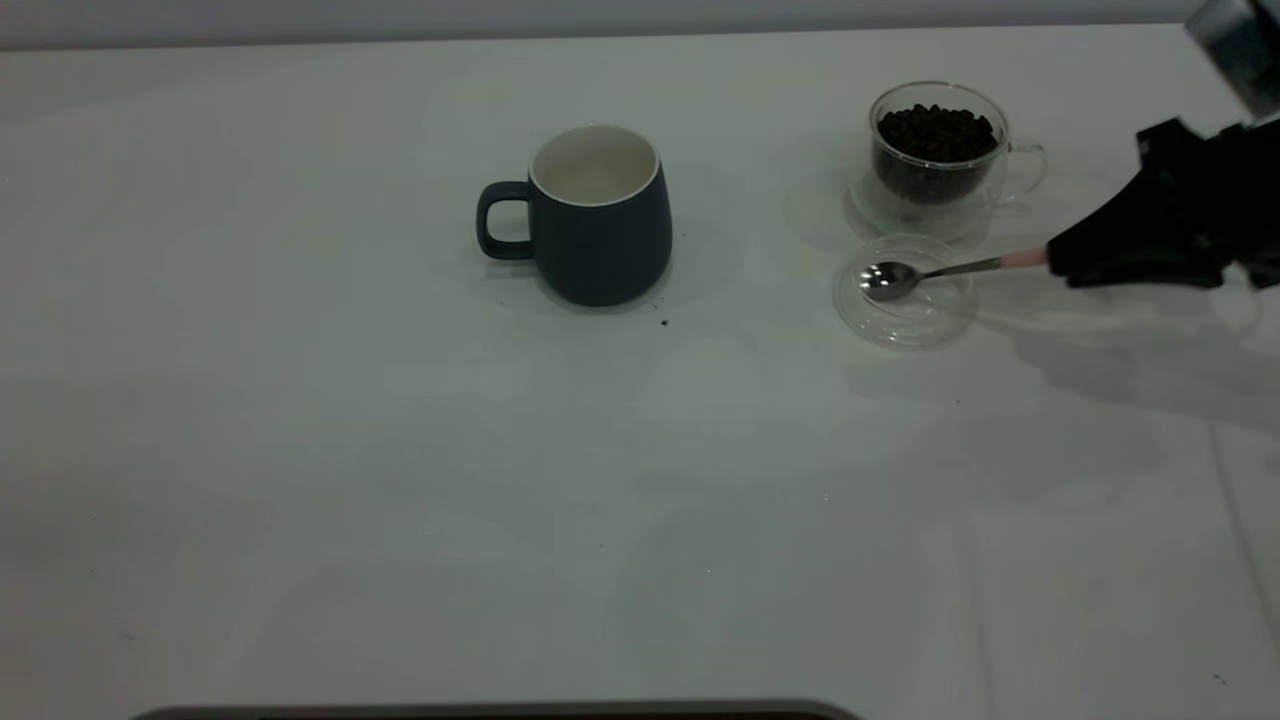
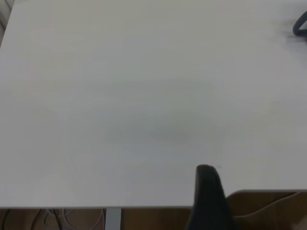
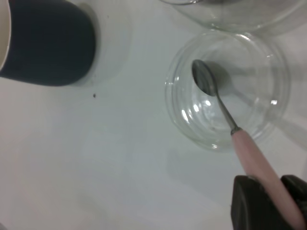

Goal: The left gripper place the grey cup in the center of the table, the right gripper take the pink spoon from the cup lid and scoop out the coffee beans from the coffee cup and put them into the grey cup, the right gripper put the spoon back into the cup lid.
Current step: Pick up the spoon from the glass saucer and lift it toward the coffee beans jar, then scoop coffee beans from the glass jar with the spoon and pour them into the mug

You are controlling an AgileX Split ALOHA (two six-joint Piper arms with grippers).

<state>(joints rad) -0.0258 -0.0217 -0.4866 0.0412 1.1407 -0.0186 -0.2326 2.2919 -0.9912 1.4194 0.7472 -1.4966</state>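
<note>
The grey cup (image 1: 600, 230) (image 3: 43, 43) stands upright near the middle of the table (image 1: 400, 450), handle to the left, its white inside showing. To its right lies the clear cup lid (image 1: 905, 325) (image 3: 192, 124) with the pink spoon (image 1: 950, 268) (image 3: 218, 98) in it, metal bowl resting on the glass. My right gripper (image 1: 1060, 262) (image 3: 276, 201) is shut on the spoon's pink handle end. Just behind the lid stands the glass coffee cup (image 1: 935, 190) (image 3: 230, 14), filled with coffee beans (image 1: 937, 130). My left gripper (image 2: 207, 201) hangs over the table's edge, far from the cups.
A small dark speck (image 1: 664, 322) lies on the table in front of the grey cup. A dark rim (image 1: 500, 712) runs along the near edge. Wide white tabletop stretches left of and in front of the cups.
</note>
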